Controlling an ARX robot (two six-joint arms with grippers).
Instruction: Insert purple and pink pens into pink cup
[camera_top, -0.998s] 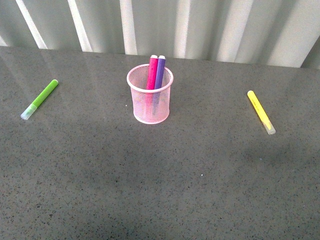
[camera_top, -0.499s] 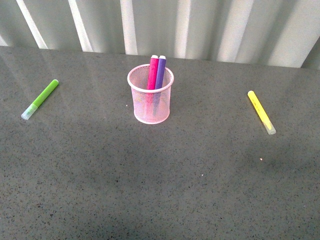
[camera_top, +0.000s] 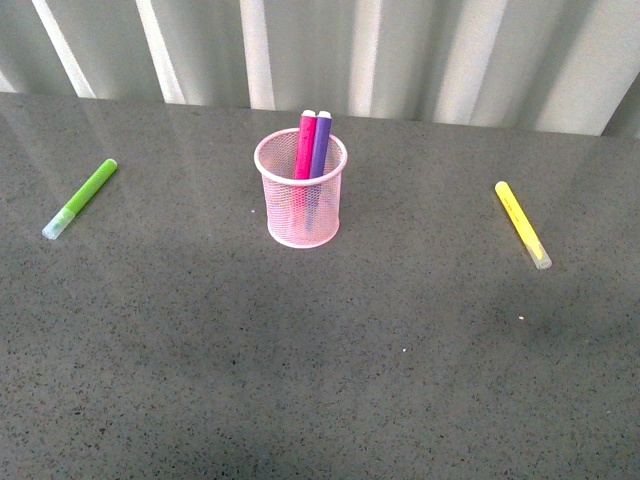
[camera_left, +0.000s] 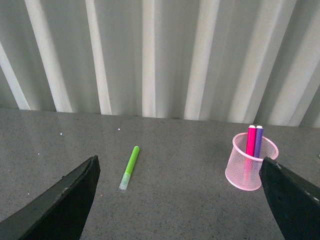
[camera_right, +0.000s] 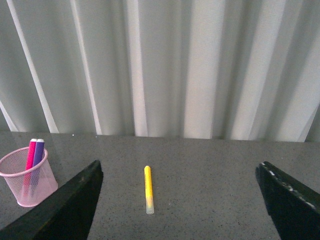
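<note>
Nothing has shifted since a second ago: I see the magenta-pink marker pen (camera_top: 305, 143) and deep purple marker pen (camera_top: 320, 145) standing in the pale-pink wire-mesh cup (camera_top: 301, 203). Left gripper (camera_left: 180, 200) and right gripper (camera_right: 180, 200) spread wide, empty, fingertips in view.

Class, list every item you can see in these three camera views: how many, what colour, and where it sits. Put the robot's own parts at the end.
pink cup: one, pale pink wire mesh, upright near the middle of the table.
pink pen: one, magenta, standing inside the pink cup, leaning on the far rim.
purple pen: one, deep purple, standing inside the pink cup, touching the pink pen.
green marker: one, lime green with a pale cap, lying flat left of the cup.
yellow marker: one, yellow with a pale cap, lying flat right of the cup.
table: one, dark grey speckled.
backdrop: one, pale ribbed panel behind the table.
left claw: one, black, open, holding nothing.
right claw: one, black, open, holding nothing.
</note>
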